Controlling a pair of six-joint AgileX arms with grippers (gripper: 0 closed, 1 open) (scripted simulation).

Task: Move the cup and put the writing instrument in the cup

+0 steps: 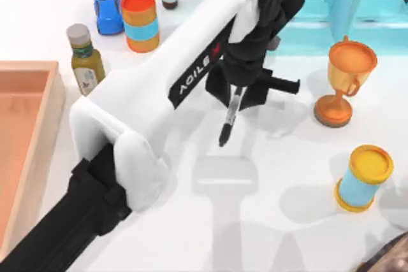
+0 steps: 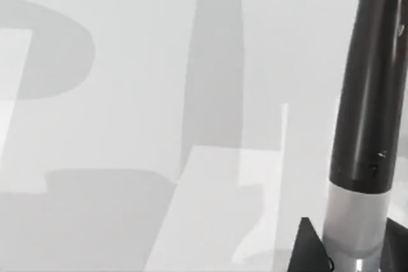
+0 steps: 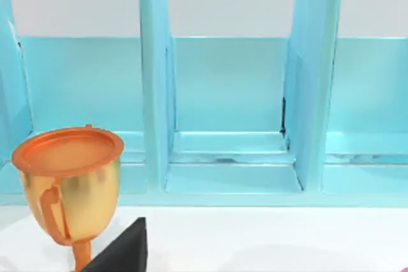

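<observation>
Pen [image 1: 230, 116] hangs gripped in left gripper [image 1: 237, 93]; cup is hidden, so release now would miss it.

Rendered tabletop scene: plain white table [image 1: 280, 234], turquoise shelf [image 3: 229, 106], scattered props.

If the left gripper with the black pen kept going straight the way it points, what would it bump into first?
Probably just the bare white table. The left gripper points down, holding the slim black marker pen; the left wrist view shows tabletop beyond the tip.
</observation>
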